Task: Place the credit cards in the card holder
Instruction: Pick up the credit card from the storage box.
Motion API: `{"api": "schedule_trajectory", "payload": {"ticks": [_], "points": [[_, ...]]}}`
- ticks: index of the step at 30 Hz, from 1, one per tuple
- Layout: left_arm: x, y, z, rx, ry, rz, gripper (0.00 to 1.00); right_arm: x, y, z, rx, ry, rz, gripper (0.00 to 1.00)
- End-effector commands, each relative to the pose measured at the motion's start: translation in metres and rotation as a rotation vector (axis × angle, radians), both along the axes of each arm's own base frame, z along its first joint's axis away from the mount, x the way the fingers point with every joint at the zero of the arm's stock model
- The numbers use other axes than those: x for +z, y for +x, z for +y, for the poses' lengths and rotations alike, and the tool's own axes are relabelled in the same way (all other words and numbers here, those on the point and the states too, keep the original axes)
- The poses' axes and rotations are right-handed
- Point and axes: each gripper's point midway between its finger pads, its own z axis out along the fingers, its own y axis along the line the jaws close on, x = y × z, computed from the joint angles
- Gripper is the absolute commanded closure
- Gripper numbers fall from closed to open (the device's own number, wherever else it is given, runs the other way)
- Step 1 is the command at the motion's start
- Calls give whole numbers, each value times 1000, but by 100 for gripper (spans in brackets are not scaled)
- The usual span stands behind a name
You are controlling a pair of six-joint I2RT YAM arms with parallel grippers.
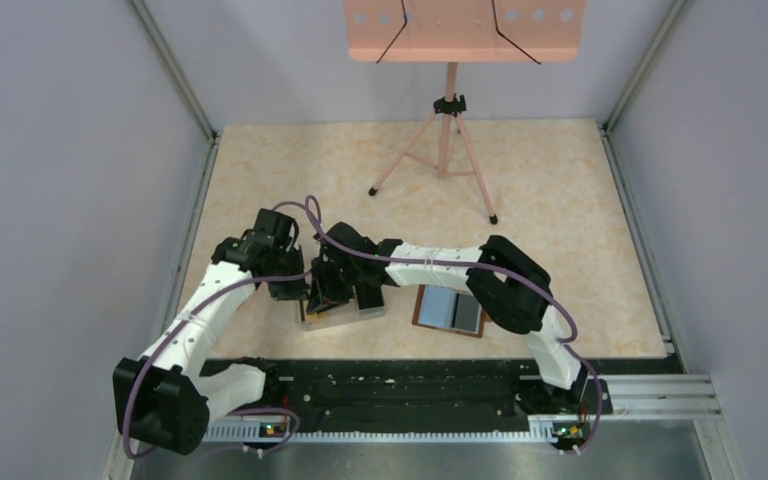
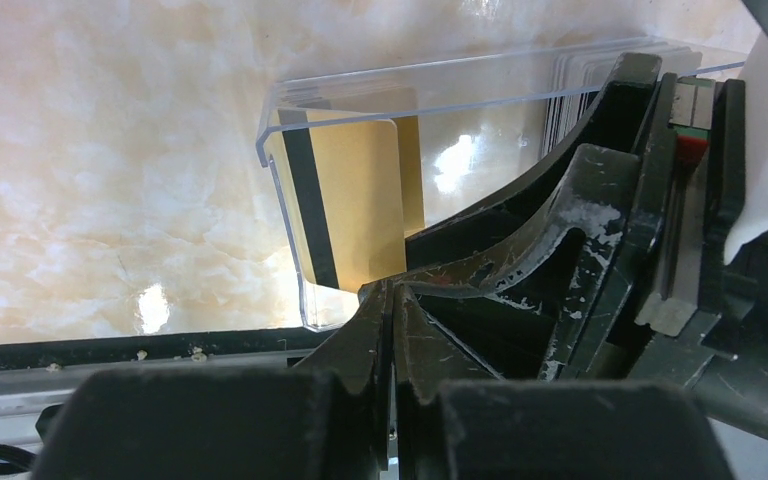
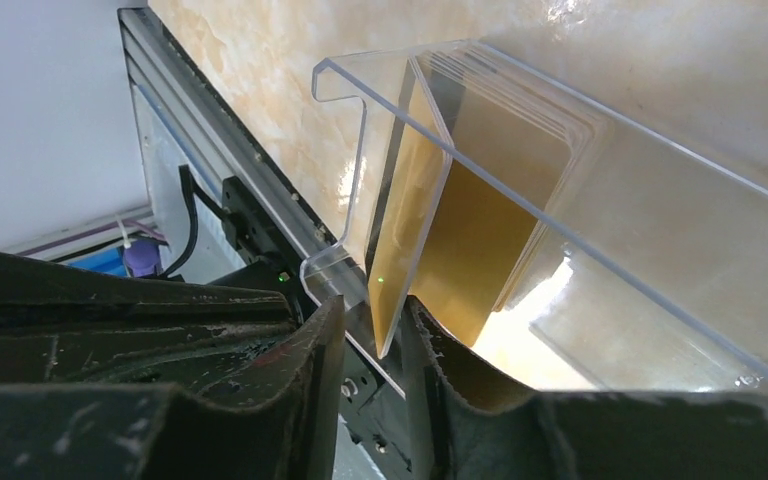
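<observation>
Beige marbled table (image 1: 560, 200), grey walls on three sides, pink music stand (image 1: 465, 28) at the far end. Both arms met over a clear tray (image 1: 345, 318) lying near the front edge, left of centre.

Card holder (image 1: 450, 310) lay open and flat just right of the tray, pale blue-grey inside facing up, not touching it.

Credit cards stood on edge inside the tray. One gold card (image 2: 355, 200) with a black stripe leaned at the tray's left end, with more gold and pale cards stacked behind it.

Left gripper (image 2: 391, 295): jaws pressed together, tips at the tray's near lower corner. Could not tell whether the tray wall was pinched between them.

Right gripper (image 3: 372, 325): jaws a narrow gap apart, straddling the lower edge of the gold card and the tray's clear wall. Contact with the pads was not resolvable, so grip was undetermined.
</observation>
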Motion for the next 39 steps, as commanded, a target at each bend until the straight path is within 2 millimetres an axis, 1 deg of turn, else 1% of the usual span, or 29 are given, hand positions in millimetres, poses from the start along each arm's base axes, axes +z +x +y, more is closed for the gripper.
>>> {"api": "schedule_trajectory", "payload": {"ticks": [1,4,6,10,14,17,22,26,27,28,29,32,34,37,39], "points": [[17,7,-2,5,-20,-61,96,36,2,12,12,118,-19,69],[18,8,-2,5,-24,-65,96,35,1,14,14,124,-16,63],[20,8,-3,3,-30,-72,96,38,1,15,20,139,-18,62],[24,8,-3,2,-31,-88,96,48,-1,18,22,190,-13,64],[26,8,-2,5,-30,-97,96,57,-2,23,31,246,-17,71],[27,8,-2,5,-28,-97,96,62,-4,24,35,278,-15,72],[26,8,-2,4,-30,-93,96,57,-3,22,33,256,-17,70],[25,8,-2,3,-30,-89,96,60,-3,23,35,265,-24,68],[25,8,-2,3,-30,-90,96,59,-2,23,29,260,-27,70],[25,8,-1,3,-27,-90,96,58,-1,22,21,251,-30,74],[25,8,-1,3,-26,-90,96,59,1,21,14,245,-34,82],[28,9,-1,6,-26,-98,96,56,3,19,6,214,-50,100],[32,10,-1,11,-28,-112,96,59,3,18,12,215,-62,100],[43,13,-2,18,-40,-152,86,68,4,16,6,240,-84,100],[53,15,-3,19,-55,-188,78,78,5,14,0,253,-102,100]]}}
